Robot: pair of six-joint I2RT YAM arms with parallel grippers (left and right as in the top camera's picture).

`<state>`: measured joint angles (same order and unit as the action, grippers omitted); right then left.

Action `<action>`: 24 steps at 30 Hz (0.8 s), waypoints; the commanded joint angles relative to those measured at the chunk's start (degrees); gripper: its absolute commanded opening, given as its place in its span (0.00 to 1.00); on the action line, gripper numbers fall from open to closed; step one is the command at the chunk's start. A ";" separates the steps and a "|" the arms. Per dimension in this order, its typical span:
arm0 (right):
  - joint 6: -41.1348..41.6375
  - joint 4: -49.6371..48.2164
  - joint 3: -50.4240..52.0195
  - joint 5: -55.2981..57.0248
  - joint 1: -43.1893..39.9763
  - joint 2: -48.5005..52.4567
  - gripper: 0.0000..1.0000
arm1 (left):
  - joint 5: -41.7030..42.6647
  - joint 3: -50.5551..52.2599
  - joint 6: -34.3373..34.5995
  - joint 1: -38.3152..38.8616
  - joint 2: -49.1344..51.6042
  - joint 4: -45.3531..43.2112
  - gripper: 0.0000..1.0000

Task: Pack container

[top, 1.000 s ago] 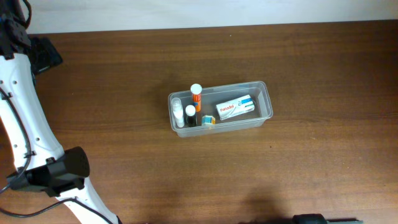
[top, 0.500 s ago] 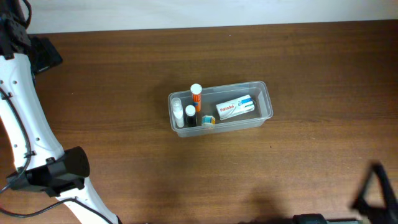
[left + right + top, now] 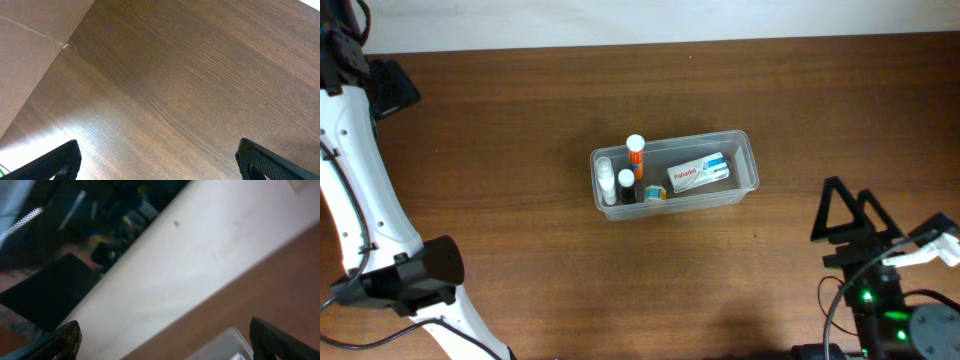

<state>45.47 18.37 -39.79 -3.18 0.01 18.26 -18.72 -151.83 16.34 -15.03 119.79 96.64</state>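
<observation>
Resting near the centre of the dark brown wooden table point(image 3: 520, 130), the clear rectangular plastic container with rounded corners and a rim point(image 3: 747, 160) lies with its long side running left to right in the overhead view. Inside it, at the left end, stand a small white bottle point(image 3: 606, 182), an orange bottle with a white cap point(image 3: 636, 152) and a dark bottle with a white cap point(image 3: 626, 184). A small teal and orange item point(image 3: 654, 193) lies just beside the dark bottle (its type cannot be told). A white medicine box with red lettering and a blue-green band point(image 3: 699, 173) lies flat in the middle to right part of the container.

The left arm point(image 3: 360, 180), white with black joints, runs along the left edge of the overhead view, well apart from the container. The left gripper point(image 3: 159, 160) faces bare table; its two black fingertips point(image 3: 55, 162) stand far apart at the bottom corners of the left wrist view, with nothing between them.

The right gripper point(image 3: 853, 218) sits at the lower right of the overhead view, apart from the container, its black fingers spread wide and empty. The right wrist view is blurred: it shows a pale wall, a strip of table, and a corner of the container point(image 3: 225, 345) at the lower edge between the fingertips point(image 3: 280, 342).
</observation>
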 commanded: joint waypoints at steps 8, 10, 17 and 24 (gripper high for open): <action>2.99 3.26 7.26 8.50 -0.42 -0.48 0.98 | -0.57 -0.20 0.57 -0.20 0.31 0.04 1.00; 2.56 3.19 8.04 10.25 -0.35 -0.52 0.98 | -0.57 -0.20 0.57 -0.20 0.31 0.04 1.00; -17.94 -11.67 15.37 10.95 0.02 -0.61 0.98 | -0.57 -0.20 0.57 -0.20 0.31 0.04 1.00; -28.81 -24.74 26.16 8.17 0.02 -4.07 0.98 | -0.57 -0.20 0.57 -0.20 0.31 0.04 1.00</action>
<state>24.62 -5.13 -16.86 6.37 0.03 16.58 -18.72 -151.83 16.32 -15.03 119.79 96.66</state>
